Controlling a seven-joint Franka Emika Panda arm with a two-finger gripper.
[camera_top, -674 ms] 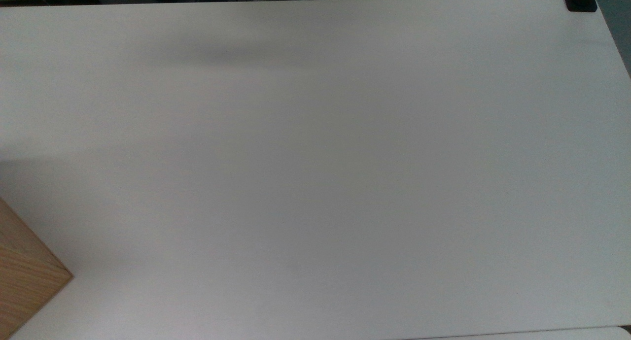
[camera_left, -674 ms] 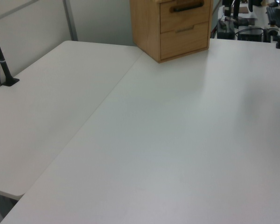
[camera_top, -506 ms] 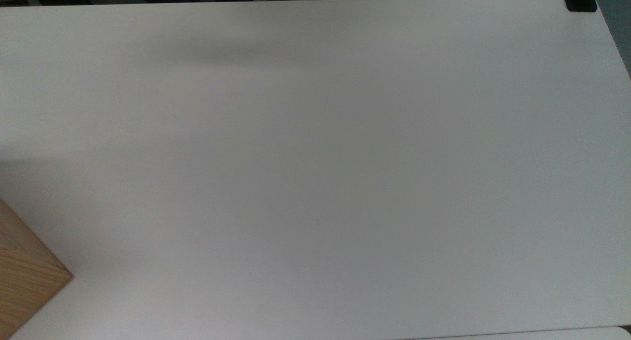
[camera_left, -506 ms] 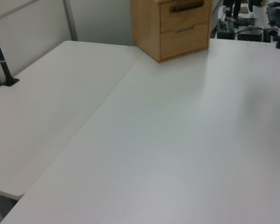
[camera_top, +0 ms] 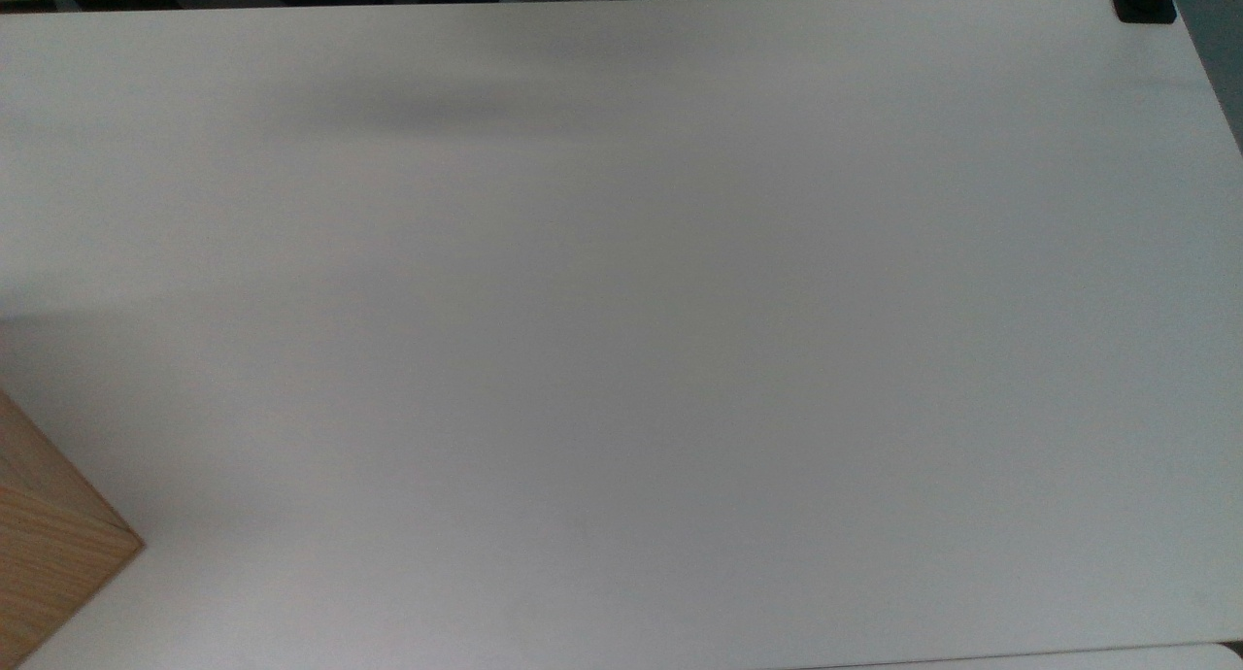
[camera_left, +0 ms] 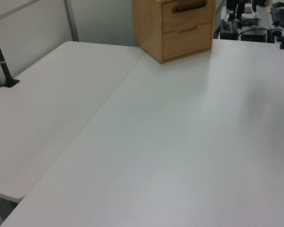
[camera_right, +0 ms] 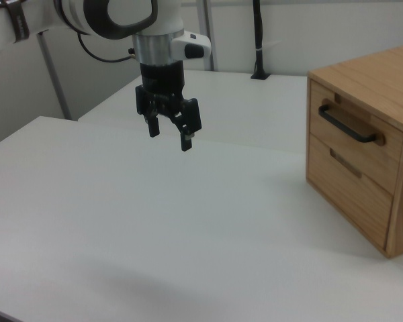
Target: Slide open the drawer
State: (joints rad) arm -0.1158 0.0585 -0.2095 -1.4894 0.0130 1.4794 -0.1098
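Gripper (camera_right: 169,133) hangs over the white table (camera_right: 154,221), fingers pointing down and spread apart, holding nothing. Drawer (camera_right: 352,137) sits in the top slot of the wooden cabinet (camera_right: 383,87) at the right view's right edge, closed, front flush with the cabinet face. Its dark bar handle (camera_right: 347,125) runs horizontally across the front panel; a second lower drawer (camera_right: 352,184) has just a small notch pull.

Key relation: drawer lies well apart from the gripper, off to the right view's right and at roughly similar height, front panel facing toward the right view's left and the near side. Left view shows the same cabinet at the far end of the table, drawer (camera_left: 187,14) shut. Judgement: gripper needs to travel across to the handle, likely turn so the fingers straddle the bar, then pull outward along the drawer's slide axis, away from the cabinet face
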